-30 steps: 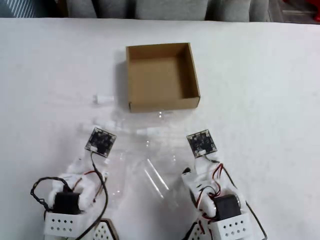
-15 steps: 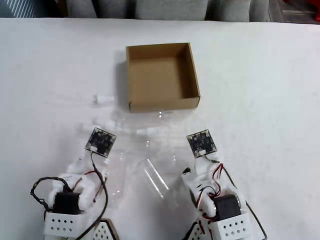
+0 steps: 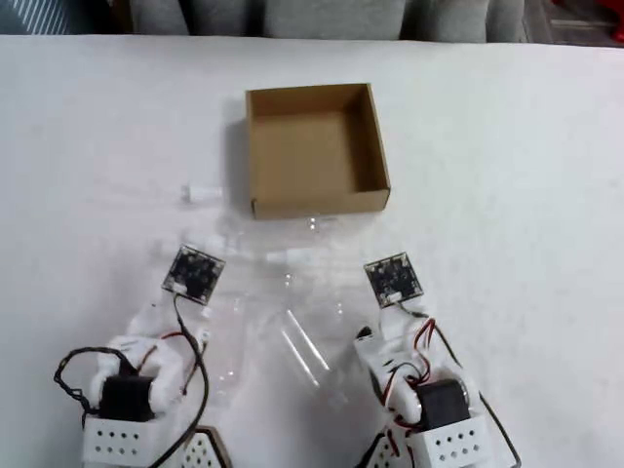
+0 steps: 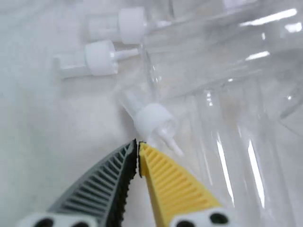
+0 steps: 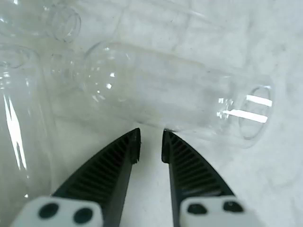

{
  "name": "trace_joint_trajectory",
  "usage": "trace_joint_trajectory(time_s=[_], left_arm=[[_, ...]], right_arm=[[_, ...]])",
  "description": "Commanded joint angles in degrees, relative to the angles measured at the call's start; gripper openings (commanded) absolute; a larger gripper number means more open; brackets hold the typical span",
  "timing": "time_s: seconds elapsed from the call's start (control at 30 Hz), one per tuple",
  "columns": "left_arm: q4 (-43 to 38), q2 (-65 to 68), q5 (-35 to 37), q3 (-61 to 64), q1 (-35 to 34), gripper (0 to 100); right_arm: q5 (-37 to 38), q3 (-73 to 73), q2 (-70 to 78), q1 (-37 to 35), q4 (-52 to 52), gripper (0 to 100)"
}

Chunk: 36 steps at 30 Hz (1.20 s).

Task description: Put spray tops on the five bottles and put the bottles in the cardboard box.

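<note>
Several clear bottles (image 3: 292, 302) lie on their sides on the white table between my two arms. The open cardboard box (image 3: 314, 146) stands beyond them with nothing inside. In the left wrist view my left gripper (image 4: 138, 144) is shut, its tips just short of a white spray top (image 4: 154, 120) lying against the bottles (image 4: 227, 94). Two more spray tops (image 4: 97, 59) (image 4: 125, 23) lie farther off. My right gripper (image 5: 149, 142) is open by a narrow gap with nothing in it, just before a clear bottle (image 5: 170, 94) lying crosswise.
A lone white spray top (image 3: 200, 193) lies to the left of the box. The left arm (image 3: 127, 395) and right arm (image 3: 434, 400) sit at the near edge. White tabletop (image 3: 507, 195) spreads wide on both sides of the box.
The left arm has shifted a little to the left and forward. The right arm, the bottles and the box have stayed put.
</note>
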Motion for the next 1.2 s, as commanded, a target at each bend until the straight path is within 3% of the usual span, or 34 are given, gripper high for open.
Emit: trace_joint_trajectory(time_s=[0.0,0.47,0.87,1.03,1.17], left_arm=[[0.3,-0.7,-0.4,-9.0,-0.6,2],[0.9,1.0,-0.4,-28.0,-0.5,2],[0.8,32.7,-0.4,-43.3,0.1,2],[0.7,37.9,-0.7,-44.6,5.8,2],[1.0,40.0,-9.1,-44.6,12.4,2]], right_arm=[[-0.3,0.5,-0.4,0.0,0.1,5.7],[-0.2,0.5,-0.5,8.0,0.2,5.7],[-0.3,0.5,-0.5,7.6,0.2,5.6],[-0.3,0.5,-0.5,7.8,0.2,5.6],[-0.2,0.5,-0.5,12.8,0.1,5.6]])
